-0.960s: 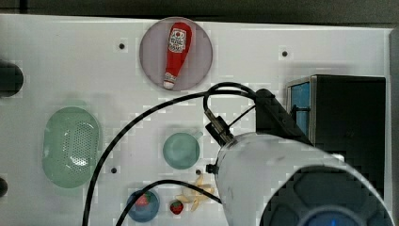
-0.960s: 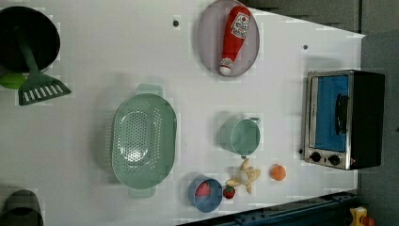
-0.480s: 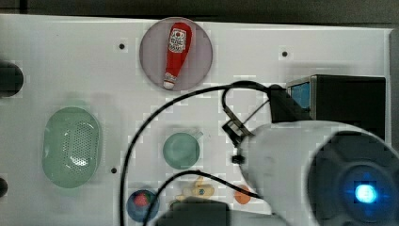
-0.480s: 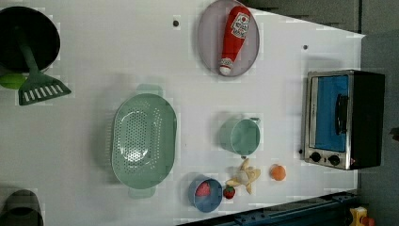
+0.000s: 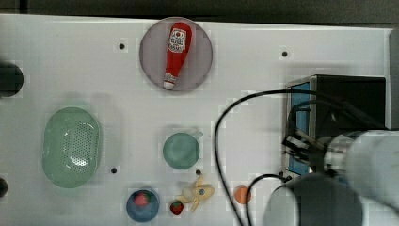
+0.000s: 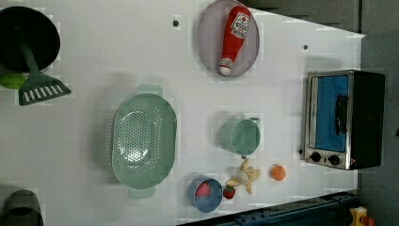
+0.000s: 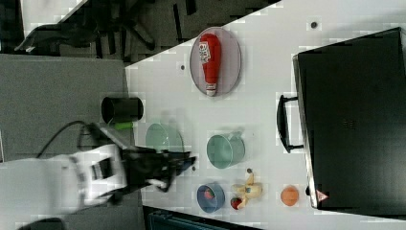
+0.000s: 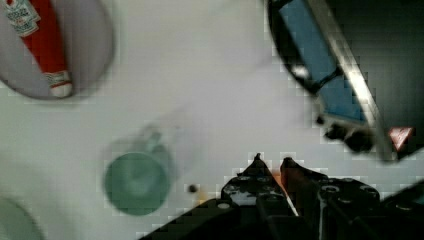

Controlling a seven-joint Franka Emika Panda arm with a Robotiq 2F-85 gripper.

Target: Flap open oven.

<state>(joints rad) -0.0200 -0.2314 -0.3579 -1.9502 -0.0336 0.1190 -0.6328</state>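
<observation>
1. I see the oven (image 6: 343,120) at the left view's right edge of the white table (image 6: 94,117), door shut, handle facing the cup.
2. My gripper (image 8: 270,162) hangs above the table near the oven's knob end, fingers nearly together with a narrow gap, grasping nothing.
3. Near the oven's front lie an orange ball (image 6: 277,172), a banana (image 6: 243,175) and a green cup (image 6: 240,136).
4. Farther off are a ketchup bottle (image 6: 234,40) on a plate (image 6: 207,42), a colander (image 6: 143,141) and a blue bowl (image 6: 205,194).
5. The arm's black cable (image 5: 221,141) loops over the table before the door.
</observation>
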